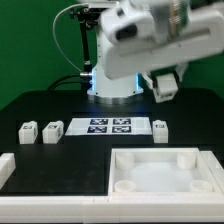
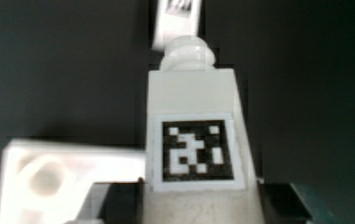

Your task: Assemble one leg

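Observation:
In the wrist view my gripper (image 2: 195,198) is shut on a leg (image 2: 195,120), a white block with a black-and-white marker on its face and a round peg at its far end. Dark fingers (image 2: 117,202) press on both its sides. In the exterior view the gripper (image 1: 164,86) hangs high above the table, right of the arm's base, and the held leg is hard to make out there. Three more legs lie on the table: two at the exterior view's left (image 1: 27,131) (image 1: 52,130) and one to the right (image 1: 161,129).
The marker board (image 1: 110,127) lies flat between the loose legs. The large white tray-like piece with round corner sockets (image 1: 150,157) lies at the front right; its corner shows in the wrist view (image 2: 49,170). Another white part (image 1: 5,168) sits at the front left edge.

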Robot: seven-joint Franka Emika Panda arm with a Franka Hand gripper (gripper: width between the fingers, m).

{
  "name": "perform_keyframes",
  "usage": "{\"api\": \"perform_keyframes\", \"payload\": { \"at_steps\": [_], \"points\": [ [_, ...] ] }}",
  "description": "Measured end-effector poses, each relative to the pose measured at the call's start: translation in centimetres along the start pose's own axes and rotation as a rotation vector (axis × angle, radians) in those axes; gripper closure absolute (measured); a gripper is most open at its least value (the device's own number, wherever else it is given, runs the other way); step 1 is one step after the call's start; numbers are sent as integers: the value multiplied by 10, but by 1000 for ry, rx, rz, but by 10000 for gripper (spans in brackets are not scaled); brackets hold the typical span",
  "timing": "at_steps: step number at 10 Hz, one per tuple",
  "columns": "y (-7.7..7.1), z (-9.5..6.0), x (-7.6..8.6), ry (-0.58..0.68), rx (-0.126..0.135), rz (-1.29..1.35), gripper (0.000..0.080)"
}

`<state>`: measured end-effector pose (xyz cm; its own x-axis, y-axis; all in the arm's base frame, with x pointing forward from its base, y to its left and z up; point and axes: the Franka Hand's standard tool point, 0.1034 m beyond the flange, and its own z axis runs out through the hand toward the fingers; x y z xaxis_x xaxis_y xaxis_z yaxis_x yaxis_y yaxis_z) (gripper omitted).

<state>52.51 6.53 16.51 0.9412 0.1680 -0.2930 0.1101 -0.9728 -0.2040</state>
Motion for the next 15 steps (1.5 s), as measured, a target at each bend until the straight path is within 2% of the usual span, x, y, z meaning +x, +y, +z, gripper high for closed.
{"api": "perform_keyframes", "payload": {
  "at_steps": [1, 2, 3, 5, 6, 7, 8, 9, 10, 11, 15],
  "points": [
    [5, -12, 16, 114, -18, 1, 508],
    [8, -12, 18, 237, -39, 5, 508],
    [10, -6, 9, 270, -52, 9, 508],
    [15, -9, 20, 462, -91, 18, 508],
    [7, -9, 35, 595, -112, 30, 508],
    [1, -10, 48, 659, -123, 14, 508],
    [-1, -23, 67, 766, -136, 8, 508],
    [-6, -29, 81, 807, -136, -1, 508],
    [-15, -37, 94, 910, -138, 3, 508],
    [-14, -29, 92, 915, -150, -15, 508],
    [-14, -27, 91, 900, -148, -14, 508]
  ]
}}
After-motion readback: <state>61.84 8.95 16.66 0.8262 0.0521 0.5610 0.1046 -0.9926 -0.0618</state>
